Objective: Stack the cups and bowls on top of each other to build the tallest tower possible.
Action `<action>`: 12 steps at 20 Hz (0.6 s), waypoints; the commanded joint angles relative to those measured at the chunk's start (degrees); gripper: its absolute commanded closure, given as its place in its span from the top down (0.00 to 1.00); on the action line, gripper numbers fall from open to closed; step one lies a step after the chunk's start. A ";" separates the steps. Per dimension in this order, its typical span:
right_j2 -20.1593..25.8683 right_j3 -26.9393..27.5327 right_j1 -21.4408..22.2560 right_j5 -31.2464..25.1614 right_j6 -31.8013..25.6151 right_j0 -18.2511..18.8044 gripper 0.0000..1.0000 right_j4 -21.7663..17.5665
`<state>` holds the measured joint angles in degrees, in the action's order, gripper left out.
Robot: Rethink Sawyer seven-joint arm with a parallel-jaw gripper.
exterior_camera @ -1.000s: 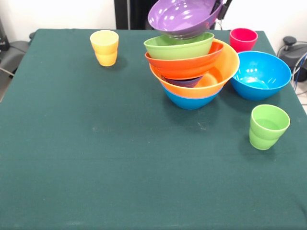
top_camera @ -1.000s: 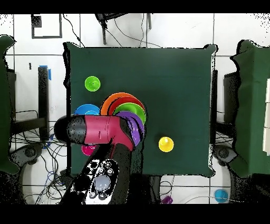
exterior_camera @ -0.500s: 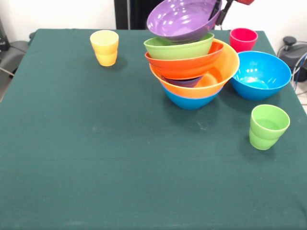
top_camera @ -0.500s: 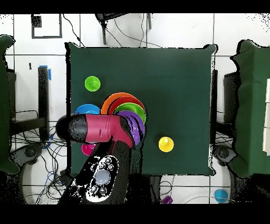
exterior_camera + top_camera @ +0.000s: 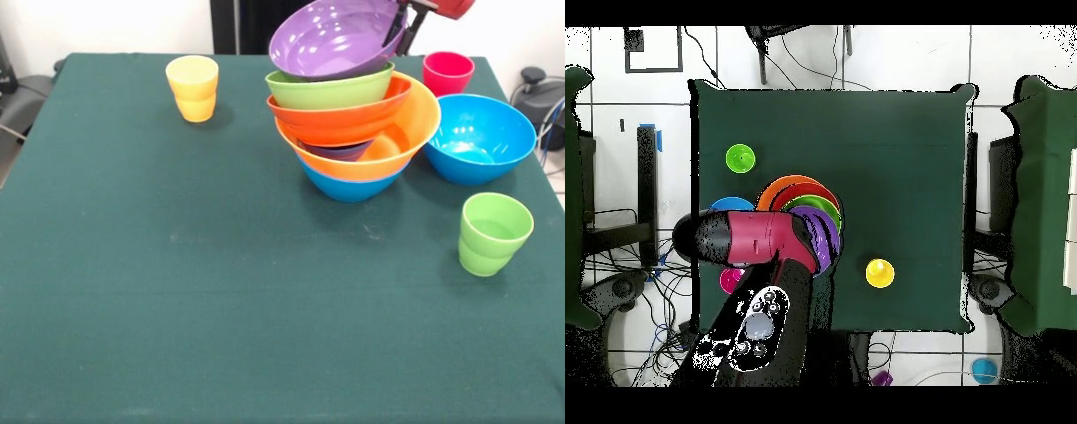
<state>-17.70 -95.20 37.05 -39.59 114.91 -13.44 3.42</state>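
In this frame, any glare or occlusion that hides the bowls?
Front view: bright glare spots inside the purple bowl and the separate blue bowl, shapes still clear. Overhead view: the arm covers much of the tower.

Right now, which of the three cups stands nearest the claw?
The red-pink cup, just below the claw at the table's far edge; the yellow cup and green cup stand much farther off.

End effector [image 5: 404,19] cut off at front view's top edge; finger state unreadable. Overhead, arm [image 5: 755,240] covers part of purple bowl [image 5: 821,238], red-pink cup [image 5: 730,281] and loose blue bowl [image 5: 732,206]. Tower's [image 5: 353,132] inner bowls mostly hidden.
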 commanded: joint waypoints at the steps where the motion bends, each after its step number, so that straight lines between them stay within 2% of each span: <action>1: 2.97 4.25 -1.43 1.79 10.04 0.27 0.00 1.32; 12: 4.32 8.06 -3.33 0.68 8.40 2.16 0.00 1.73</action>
<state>-17.77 -91.62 36.22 -39.60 114.91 -12.90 3.61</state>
